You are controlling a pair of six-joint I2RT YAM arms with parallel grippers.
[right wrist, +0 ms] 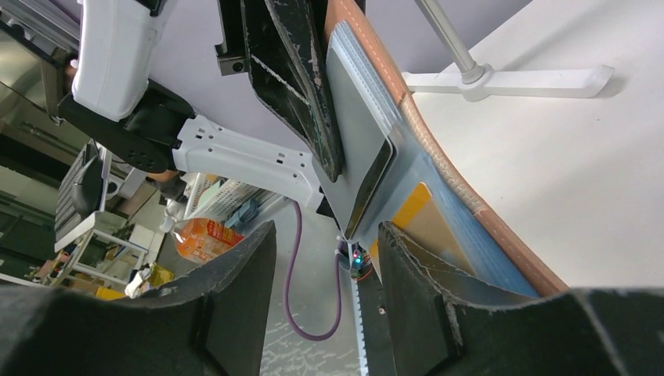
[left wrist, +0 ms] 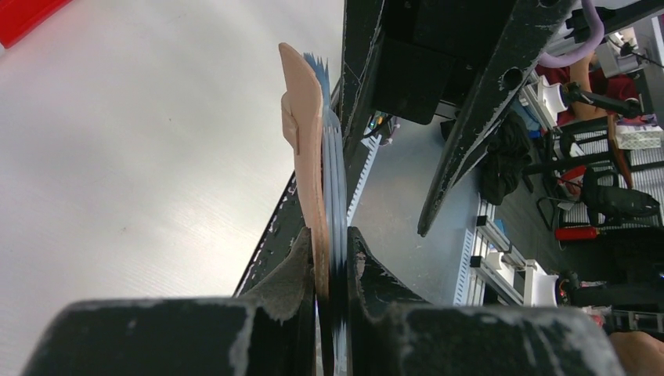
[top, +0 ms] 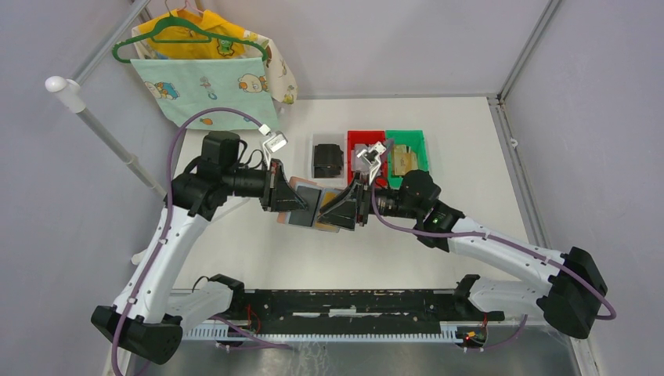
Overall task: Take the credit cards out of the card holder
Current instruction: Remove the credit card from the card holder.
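Note:
The card holder is a pinkish-tan wallet held open above the table's middle. My left gripper is shut on its left part. In the left wrist view the gripper clamps the tan leather and the blue-grey sleeves edge-on. My right gripper is open at the holder's right side. In the right wrist view its jaws stand apart. A grey credit card sticks out of the sleeves, its lower corner just above the gap. A yellow-tan card sits in a sleeve beside the right finger.
A white bin holding a black blocky item, a red bin and a green bin stand behind the grippers. Children's clothes on a green hanger hang at the back left from a white pole.

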